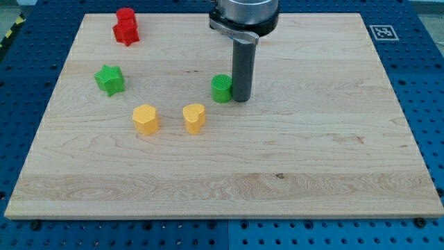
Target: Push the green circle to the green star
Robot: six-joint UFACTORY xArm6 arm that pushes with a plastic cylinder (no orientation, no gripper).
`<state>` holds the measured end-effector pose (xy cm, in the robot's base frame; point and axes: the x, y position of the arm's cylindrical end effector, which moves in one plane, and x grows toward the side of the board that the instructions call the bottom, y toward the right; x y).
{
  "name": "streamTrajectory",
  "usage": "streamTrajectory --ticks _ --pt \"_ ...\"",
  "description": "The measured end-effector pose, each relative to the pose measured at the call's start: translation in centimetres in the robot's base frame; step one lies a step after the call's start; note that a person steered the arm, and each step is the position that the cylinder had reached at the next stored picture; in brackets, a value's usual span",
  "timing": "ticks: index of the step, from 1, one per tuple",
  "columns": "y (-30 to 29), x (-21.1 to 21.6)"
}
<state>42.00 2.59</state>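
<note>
Pale wood board [291, 173] lies on a blue perforated bench [423, 90], with a small black-and-white marker [383, 32] at the board's top right corner. I have no fingers to open or shut, only a straight dark rod, and my tip [241, 99] rests on the board just at the view's right of the green circle [221, 88], touching it or nearly so. The green star [109, 79] sits well apart from the circle, toward the view's left and a little higher. Between them and lower down stand two yellow blocks: a yellow hexagon [146, 119] and, to its right, a yellow heart [194, 118], which is near the circle, below and left of it. A red block [125, 26], its shape hard to tell, stands near the board's top left, above the star.
</note>
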Motion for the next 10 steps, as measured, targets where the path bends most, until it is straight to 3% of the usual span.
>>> streamTrajectory --ticks 4,8,10 --pt "-4.3 -2.4" --pt "-14.5 -3.7" --pt "-15.6 -3.8"
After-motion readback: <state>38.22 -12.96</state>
